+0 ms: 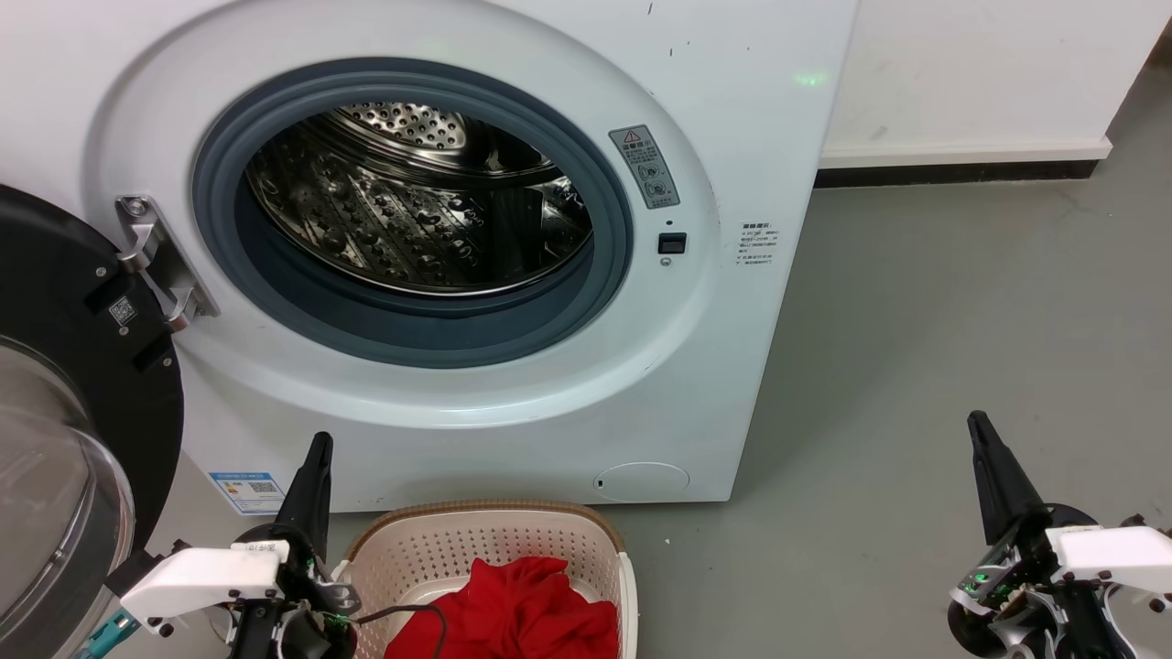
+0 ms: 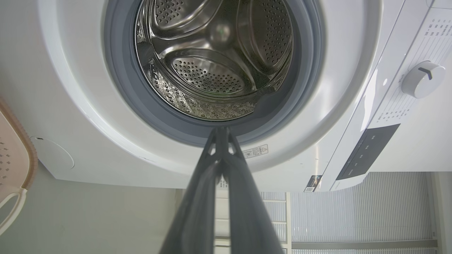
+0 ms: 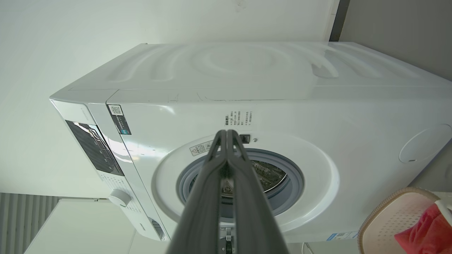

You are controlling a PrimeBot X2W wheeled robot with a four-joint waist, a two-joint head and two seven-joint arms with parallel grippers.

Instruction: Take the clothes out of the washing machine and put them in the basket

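Washing machine: Your white front-loader (image 1: 760, 128) stands straight ahead on the grey floor (image 1: 961, 320).
Door: The black-rimmed glass door (image 1: 64, 412) hangs swung open at your left, held on its metal hinge (image 1: 156, 265).
Drum: Through the grey rubber ring (image 1: 412, 329) you look onto the bare perforated steel of the drum (image 1: 403, 210); your left wrist view shows its ribs and back wall.
Basket: The cream basket (image 1: 476, 506) sits on the floor just in front of the machine's base, between your two arms and nearer the left one.
Clothes: The red clothes (image 1: 522, 613) lie bunched in the basket, piled toward the near side; your right wrist view shows a red fold at its rim.
Left gripper: Your left gripper (image 1: 320, 441) is poised just left of the basket, tips up toward the porthole, fingers pressed together with nothing between them.
Right gripper: Your right gripper (image 1: 978, 423) sits over the open floor, well apart from the basket and the machine, fingers likewise closed on themselves and holding nothing.
Dial: In your left wrist view the control dial (image 2: 422, 79) sits on the panel beyond the porthole.
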